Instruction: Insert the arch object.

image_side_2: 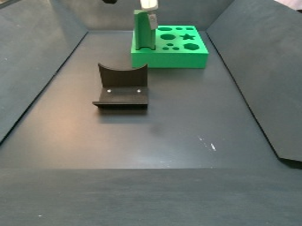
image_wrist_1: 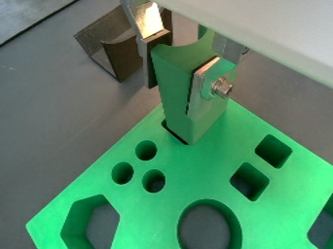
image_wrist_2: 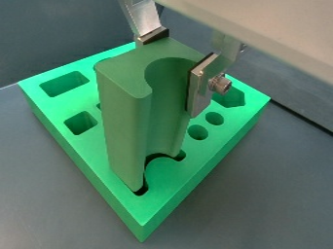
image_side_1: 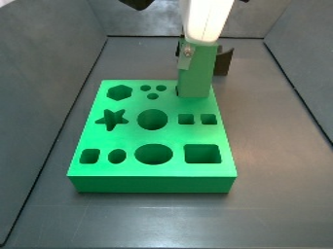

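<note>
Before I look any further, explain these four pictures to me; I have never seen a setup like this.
This is a single robot arm ending in a two-finger claw. Two pictures come from cameras on the arm's wrist, looking down past the claw. The other two come from cameras fixed beside the table.

On the dark floor lies a green block with cut-out holes of different shapes: a star, a hexagon, circles, squares. The claw is shut on a tall green arch piece and holds it upright at the block's edge, its foot in or at a matching slot. In a wrist view its silver fingers press the piece's sides.

The dark L-shaped fixture standing apart on the floor is part of the rig.
</note>
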